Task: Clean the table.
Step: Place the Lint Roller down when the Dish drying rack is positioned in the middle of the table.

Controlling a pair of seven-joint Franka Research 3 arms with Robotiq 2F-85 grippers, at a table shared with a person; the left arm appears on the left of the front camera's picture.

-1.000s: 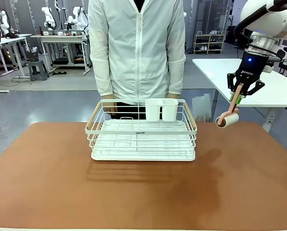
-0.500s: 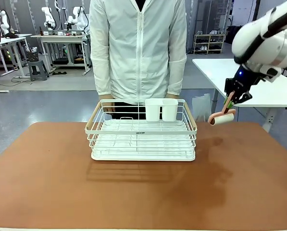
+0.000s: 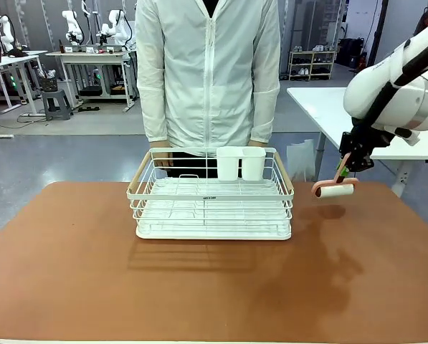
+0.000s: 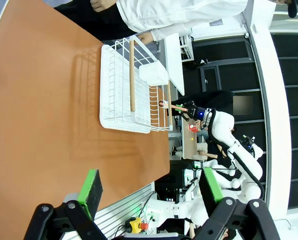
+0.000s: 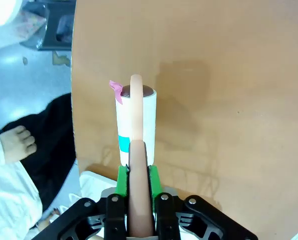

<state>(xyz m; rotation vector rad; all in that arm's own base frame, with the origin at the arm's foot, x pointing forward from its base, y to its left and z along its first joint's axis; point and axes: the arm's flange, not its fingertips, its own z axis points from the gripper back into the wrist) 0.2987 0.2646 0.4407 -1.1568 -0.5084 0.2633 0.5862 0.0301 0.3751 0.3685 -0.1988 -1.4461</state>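
Lint roller (image 3: 333, 188): pink handle pinched in my right gripper (image 5: 137, 176), above table (image 3: 214, 287); no legible label. Left gripper (image 4: 149, 187): spread, empty. Rack (image 3: 212, 195): print unreadable.

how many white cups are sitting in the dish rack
2, side by side at the back of the dish rack, toward its right end: the left cup and the right cup, apparently touching. Nothing else seems to be in the rack.
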